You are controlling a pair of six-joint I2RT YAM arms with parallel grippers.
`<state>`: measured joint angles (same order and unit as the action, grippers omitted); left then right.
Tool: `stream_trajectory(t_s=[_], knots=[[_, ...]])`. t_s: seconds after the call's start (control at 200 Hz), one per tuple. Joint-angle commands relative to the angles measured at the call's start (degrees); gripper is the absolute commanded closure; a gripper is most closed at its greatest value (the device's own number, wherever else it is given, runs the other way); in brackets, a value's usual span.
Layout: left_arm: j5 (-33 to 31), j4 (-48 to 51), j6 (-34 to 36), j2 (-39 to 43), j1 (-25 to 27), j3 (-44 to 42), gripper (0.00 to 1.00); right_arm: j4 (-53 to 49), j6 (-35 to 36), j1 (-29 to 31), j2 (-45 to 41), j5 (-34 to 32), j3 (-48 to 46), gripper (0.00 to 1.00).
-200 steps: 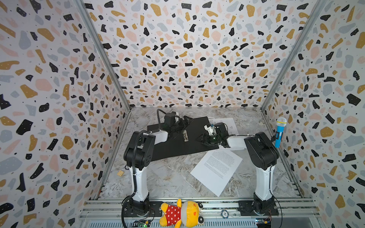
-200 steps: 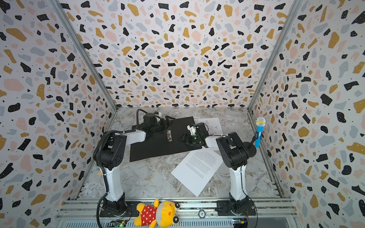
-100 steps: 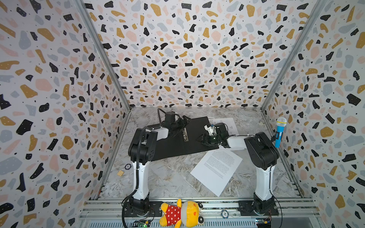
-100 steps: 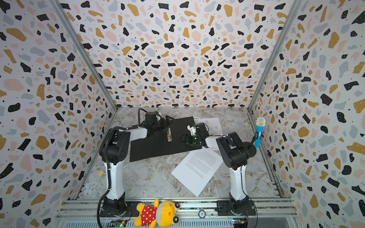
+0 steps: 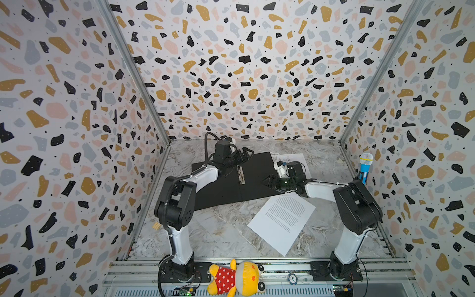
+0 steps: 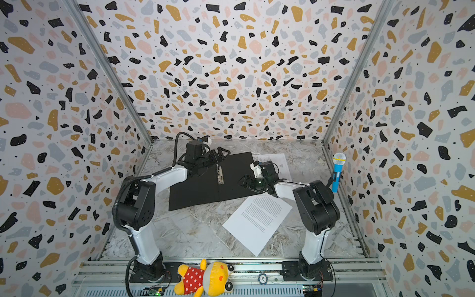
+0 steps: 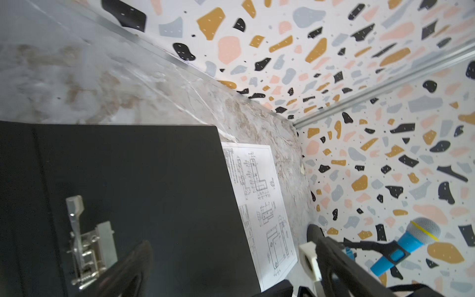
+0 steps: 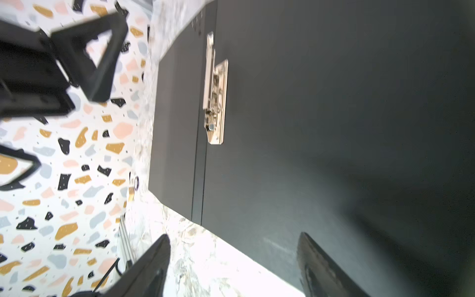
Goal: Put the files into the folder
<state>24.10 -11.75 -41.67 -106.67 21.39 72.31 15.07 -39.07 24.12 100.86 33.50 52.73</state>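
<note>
Folder [image 5: 226, 192] under left claw [image 5: 244, 155], right claw [image 5: 268, 181]: agape, empty.

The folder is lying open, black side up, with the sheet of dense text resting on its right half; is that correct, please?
Not quite. The folder does lie open, black side up, but the text sheet is not on it: both top views show it on the table, in front of the folder's right half.

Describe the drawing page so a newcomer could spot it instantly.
Start at the open black folder on the marble table. A white sheet lies against its right edge, near the back wall. Unlike the text-filled sheet nearer the front, it shows line drawings.
</note>
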Motion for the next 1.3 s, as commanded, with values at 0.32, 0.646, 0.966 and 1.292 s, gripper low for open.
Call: stream_trajectory(t_s=[0.32, 0.646, 0.966, 1.292], knots=[[-8.58, 8.22, 11.79, 6.22, 11.15, -12.46, 0.0, -11.18, -1.89, -8.19, -27.23, -21.59, -20.83, 0.03], [-13.26, 9.98, 14.52, 6.79, 18.59, -17.54, 0.0, -23.54, -3.25, -11.72, -38.32, -25.92, -27.29, 0.01], [-14.82, 11.79, 15.78, 5.67, 23.26, -17.87, 0.0, -29.01, -4.87, -14.63, -43.18, -23.45, -31.9, 0.01], [-14.56, 14.79, 16.77, 2.97, 26.71, -16.77, 0.0, -25.04, -6.09, -16.2, -42.51, -14.42, -36.03, 0.01]])
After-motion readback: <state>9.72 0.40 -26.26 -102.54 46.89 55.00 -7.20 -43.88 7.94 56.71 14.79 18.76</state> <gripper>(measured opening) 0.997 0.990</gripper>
